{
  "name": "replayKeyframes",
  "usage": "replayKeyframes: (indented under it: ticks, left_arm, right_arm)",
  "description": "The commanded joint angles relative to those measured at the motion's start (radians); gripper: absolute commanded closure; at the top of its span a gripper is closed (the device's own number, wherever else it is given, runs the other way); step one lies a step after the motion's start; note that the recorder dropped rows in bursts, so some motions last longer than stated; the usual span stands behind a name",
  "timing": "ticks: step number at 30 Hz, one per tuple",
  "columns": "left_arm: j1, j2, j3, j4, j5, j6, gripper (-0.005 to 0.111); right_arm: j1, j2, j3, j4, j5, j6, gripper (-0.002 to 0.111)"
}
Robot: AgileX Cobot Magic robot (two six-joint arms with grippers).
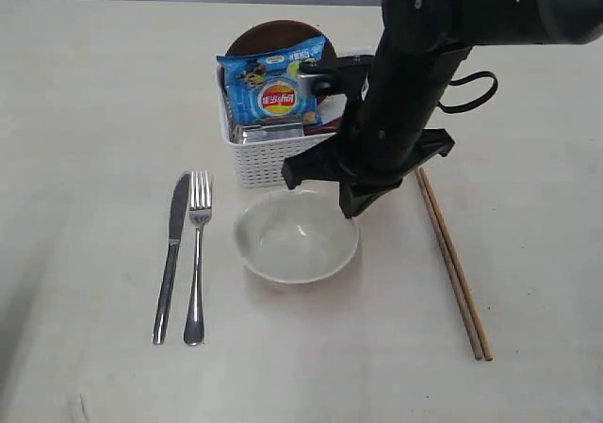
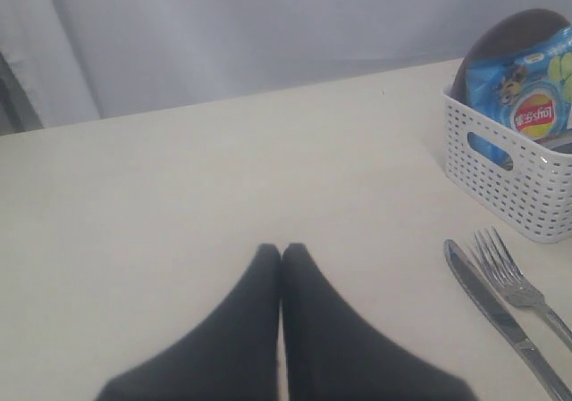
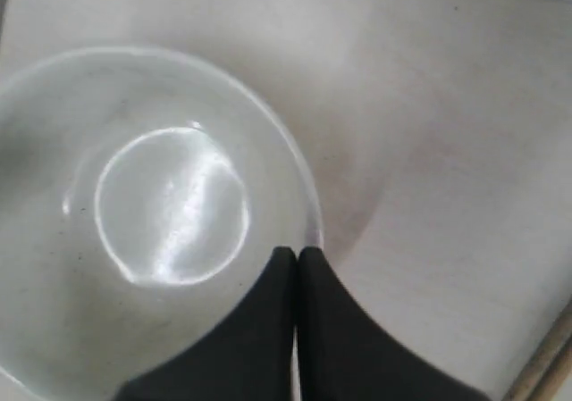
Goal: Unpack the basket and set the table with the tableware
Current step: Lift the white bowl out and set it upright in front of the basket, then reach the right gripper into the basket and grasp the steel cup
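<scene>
The right gripper hung with its jaws pressed together. Its tips sat right at the off-white bowl's rim, on the side toward the chopsticks; whether they touched the rim could not be told. That looked like the danger: a drop or a sideways nudge could tip the bowl, or skid it toward the fork and knife just beside it.

The arm also crossed close over the white basket's front corner. A careless lift could snag its rolled edge or drag the blue crisp bag, which leaned on the dark brown plate still standing in the basket.

Open room lay on the bare table, wide toward the left and in front of the bowl. The left gripper, closed and empty, hovered over bare tabletop, well apart from the cutlery.
</scene>
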Motion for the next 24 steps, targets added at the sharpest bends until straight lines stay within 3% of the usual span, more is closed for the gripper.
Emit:
replayKeyframes:
  ticks: [1,4,11,19,24]
  left_arm:
    - [0.002,-0.004,0.003,-0.009,-0.001,0.000,0.107]
    - [0.002,-0.004,0.003,-0.009,-0.001,0.000,0.107]
    - [0.002,-0.004,0.003,-0.009,-0.001,0.000,0.107]
    - [0.002,-0.004,0.003,-0.009,-0.001,0.000,0.107]
    - [0.002,-0.004,0.003,-0.009,-0.001,0.000,0.107]
  right_arm:
    - [-0.004,0.006,-0.003,-0.049,0.020,-0.004,0.108]
    - [-0.004,0.006,-0.018,-0.050,0.024,-0.024,0.108]
    - [-0.004,0.006,-0.167,-0.050,0.091,-0.086,0.068]
    - [-0.004,0.028,-0.412,-0.252,0.036,0.061,0.067]
    - [-0.004,0.149,-0.543,-0.222,0.178,-0.006,0.067]
